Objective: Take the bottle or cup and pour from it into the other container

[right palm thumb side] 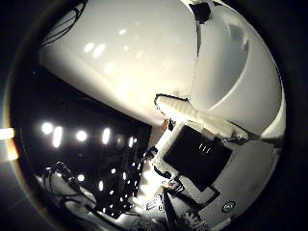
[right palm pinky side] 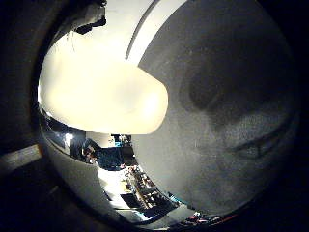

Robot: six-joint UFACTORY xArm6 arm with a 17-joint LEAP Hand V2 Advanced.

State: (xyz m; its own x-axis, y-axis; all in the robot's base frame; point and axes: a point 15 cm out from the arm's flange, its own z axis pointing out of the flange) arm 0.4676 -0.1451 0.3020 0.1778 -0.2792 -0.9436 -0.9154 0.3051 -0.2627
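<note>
A white smooth container (right palm thumb side: 125,58), cup or bottle I cannot tell, fills much of the thumb side palm view and lies close against the palm. My right hand (right palm thumb side: 197,144) shows there as white and black finger parts curled against the container's side. In the little finger side palm view one of my fingertips shows as a bright cream rounded shape (right palm pinky side: 106,92) right in front of the palm.
A grey tabletop (right palm pinky side: 232,106) with soft dark shadows on it lies beyond the fingertip. Past its edge is a cluttered room (right palm pinky side: 126,179). The thumb side palm view shows a dark ceiling with rows of lights (right palm thumb side: 82,135).
</note>
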